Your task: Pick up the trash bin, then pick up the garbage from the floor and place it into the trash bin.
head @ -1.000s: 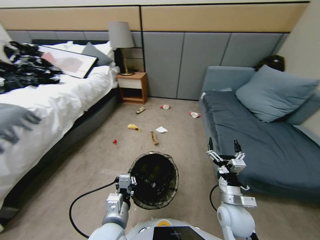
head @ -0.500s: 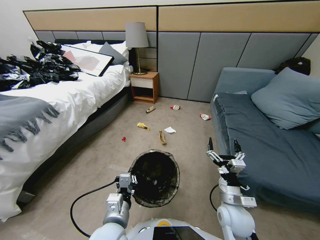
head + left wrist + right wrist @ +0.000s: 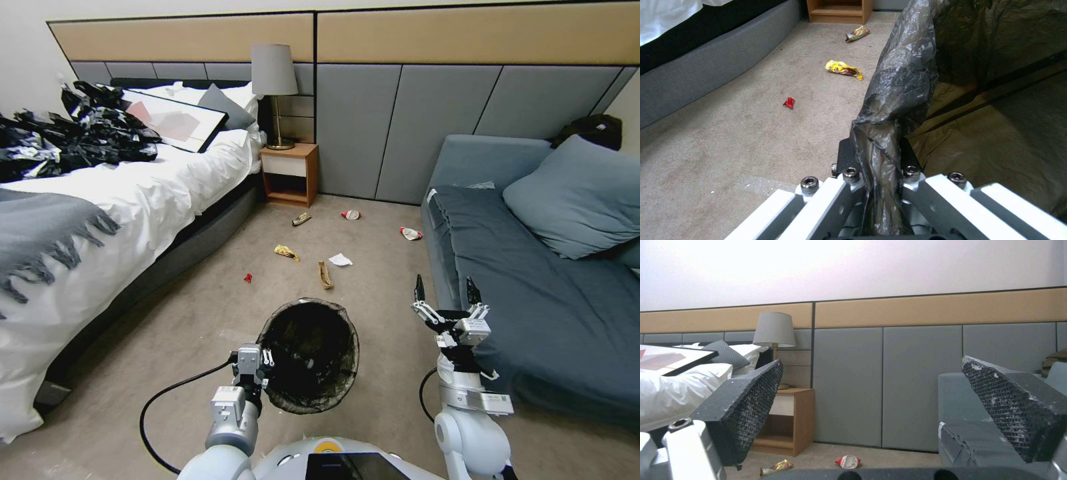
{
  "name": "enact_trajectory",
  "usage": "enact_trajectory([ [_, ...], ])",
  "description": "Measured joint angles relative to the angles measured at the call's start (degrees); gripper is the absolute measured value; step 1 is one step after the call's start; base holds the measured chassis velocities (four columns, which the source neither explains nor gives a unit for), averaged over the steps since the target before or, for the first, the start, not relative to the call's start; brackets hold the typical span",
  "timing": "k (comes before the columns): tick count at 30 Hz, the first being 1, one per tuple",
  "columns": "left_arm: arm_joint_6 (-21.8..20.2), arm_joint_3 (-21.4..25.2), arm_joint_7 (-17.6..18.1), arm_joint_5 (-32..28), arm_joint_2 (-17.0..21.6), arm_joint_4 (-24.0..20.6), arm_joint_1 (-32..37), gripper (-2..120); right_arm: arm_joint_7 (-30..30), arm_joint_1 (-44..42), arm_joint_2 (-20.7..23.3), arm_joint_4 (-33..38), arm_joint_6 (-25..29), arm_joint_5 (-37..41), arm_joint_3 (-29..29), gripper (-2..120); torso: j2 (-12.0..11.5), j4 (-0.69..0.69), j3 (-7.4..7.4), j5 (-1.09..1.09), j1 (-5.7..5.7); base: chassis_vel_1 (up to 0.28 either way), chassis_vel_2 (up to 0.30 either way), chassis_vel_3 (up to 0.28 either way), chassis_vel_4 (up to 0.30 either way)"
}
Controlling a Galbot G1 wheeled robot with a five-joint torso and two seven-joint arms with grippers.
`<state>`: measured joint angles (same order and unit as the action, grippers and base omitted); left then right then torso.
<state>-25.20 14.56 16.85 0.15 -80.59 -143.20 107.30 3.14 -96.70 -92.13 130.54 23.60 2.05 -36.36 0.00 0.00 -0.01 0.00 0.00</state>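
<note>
The trash bin, lined with a black bag, hangs just above the carpet in front of me. My left gripper is shut on its near-left rim. In the left wrist view the fingers pinch the bag-covered rim. The garbage lies on the floor beyond: a yellow packet, a white scrap, a brown paper bag, a small red piece and red-and-white wrappers. My right gripper is raised beside the sofa, open and holding nothing, its pads wide apart.
A bed with black plastic sheets runs along the left. A grey sofa is on the right. A wooden nightstand with a lamp stands at the far wall. Open carpet lies between bed and sofa.
Between one second and half a second ago the whole head view shifted, so the camera turned. Both arms and the held bin keep the same pose; the litter has not moved.
</note>
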Motion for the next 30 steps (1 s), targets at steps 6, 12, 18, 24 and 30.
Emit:
enact_trajectory([
  [6, 0.2, 0.0, 0.0, 0.0, -0.1, 0.0, -0.1, 0, -0.1, 0.1, 0.0, -0.1, 0.0, 0.0, 0.0, 100, 0.0, 0.00, 0.00, 0.00, 0.00, -0.109, 0.103, 0.098, -0.098],
  [12, 0.2, 0.1, 0.0, 0.0, -0.1, 0.1, -0.1, 0, -0.2, 0.1, 0.0, -0.3, 0.0, 0.1, 0.1, 100, 0.0, 0.00, 0.00, -0.01, 0.00, -0.219, 0.206, 0.208, -0.191],
  [18, 0.2, 0.1, 0.0, 0.1, -0.1, 0.1, -0.1, 0, -0.2, 0.1, 0.0, -0.3, 0.1, 0.1, 0.2, 100, 0.0, 0.01, 0.01, 0.01, 0.00, -0.266, 0.264, 0.262, -0.263],
  [24, 0.2, 0.1, 0.0, 0.1, -0.1, 0.1, -0.1, 0, -0.2, 0.1, 0.0, -0.4, 0.3, 0.1, 0.2, 100, 0.0, 0.00, 0.00, 0.00, 0.00, -0.290, 0.289, 0.298, -0.288],
  [30, 0.2, 0.1, -0.1, 0.1, -0.2, 0.1, -0.1, 0, -0.2, 0.1, 0.0, -0.4, 0.4, 0.0, 0.2, 100, 0.0, 0.00, 0.00, 0.02, 0.00, -0.287, 0.299, 0.286, -0.291],
])
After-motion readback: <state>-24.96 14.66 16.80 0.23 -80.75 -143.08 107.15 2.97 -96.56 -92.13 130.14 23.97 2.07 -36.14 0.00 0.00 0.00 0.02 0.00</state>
